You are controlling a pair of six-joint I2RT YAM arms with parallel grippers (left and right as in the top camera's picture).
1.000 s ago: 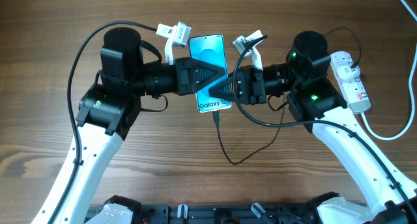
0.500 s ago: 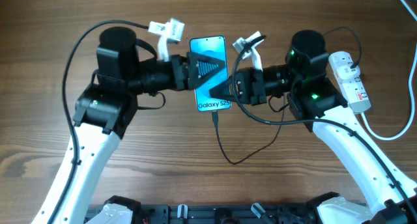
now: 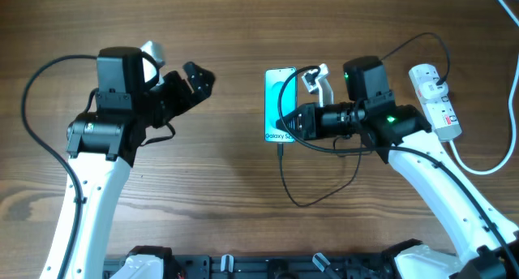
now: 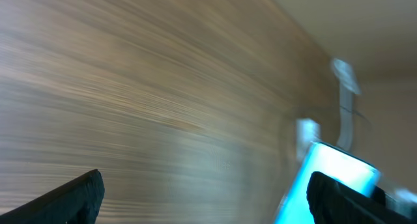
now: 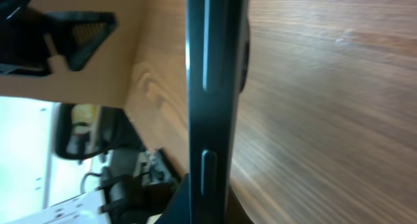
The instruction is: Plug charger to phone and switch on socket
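Overhead, the wooden table [image 3: 243,226] has open wood at centre now that the left gripper [image 3: 199,75] has swung off the phone [image 3: 278,96] to the upper left — fingers spread wide, empty. That leaves the right gripper [image 3: 289,123] alone, clamped on the phone, which is face up at upper centre. The white power strip [image 3: 435,100] lies at the right edge, behind the right arm — likely the next target. The charger cable [image 3: 298,200] loops below; its plug [image 3: 280,148] looks seated in the phone's lower end.
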